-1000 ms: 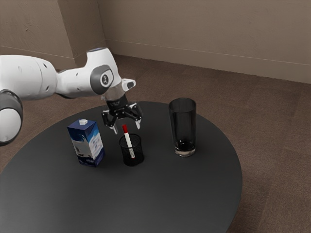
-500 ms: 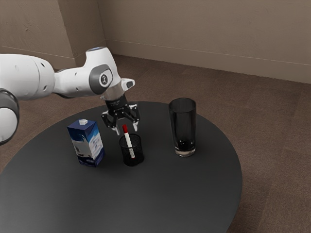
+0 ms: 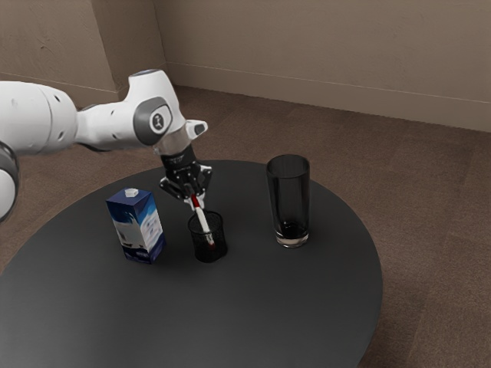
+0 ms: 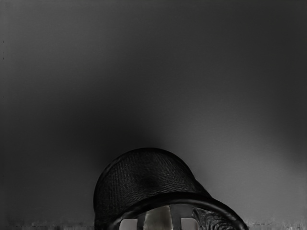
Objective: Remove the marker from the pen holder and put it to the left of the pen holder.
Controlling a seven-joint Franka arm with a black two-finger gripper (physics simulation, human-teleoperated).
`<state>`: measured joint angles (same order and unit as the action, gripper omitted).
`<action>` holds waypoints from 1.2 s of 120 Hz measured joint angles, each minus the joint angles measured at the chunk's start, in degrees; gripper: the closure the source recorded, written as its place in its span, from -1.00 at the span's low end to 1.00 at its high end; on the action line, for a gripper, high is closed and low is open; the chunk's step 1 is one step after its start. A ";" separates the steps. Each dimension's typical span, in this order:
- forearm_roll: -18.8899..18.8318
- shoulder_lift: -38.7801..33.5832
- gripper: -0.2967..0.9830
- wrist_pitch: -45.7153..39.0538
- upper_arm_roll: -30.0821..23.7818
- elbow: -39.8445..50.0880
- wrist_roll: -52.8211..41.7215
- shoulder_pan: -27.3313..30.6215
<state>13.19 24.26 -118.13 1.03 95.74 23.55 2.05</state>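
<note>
While its lower end leans inside the pen holder (image 3: 219,242), the marker (image 3: 203,221) looks light, stiff and perhaps slick; just above the pen holder, the jaws pinch the red cap (image 3: 196,202), a sound spot for lifting.

No text can be read: the print on the carton (image 3: 138,227) and the emblem (image 3: 158,121) on the arm (image 3: 107,125) are too small.

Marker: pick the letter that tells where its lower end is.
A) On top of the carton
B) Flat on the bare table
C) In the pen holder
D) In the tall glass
C: the marker slants down into the pen holder, its lower part showing through the dark wall.
</note>
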 joint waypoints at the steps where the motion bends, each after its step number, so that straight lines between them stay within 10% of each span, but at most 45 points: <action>1: -0.03 -0.36 0.60 0.00 0.00 0.31 0.04 0.00; 60: -9.63 -37.01 0.69 0.35 -11.93 30.21 6.90 -1.95; 93: -10.06 -51.10 0.66 5.41 -18.98 44.81 13.58 8.69; 144: -10.17 -38.17 0.65 4.89 -18.15 41.59 17.01 20.48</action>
<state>3.02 -13.91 -113.24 -17.11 137.34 40.56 22.54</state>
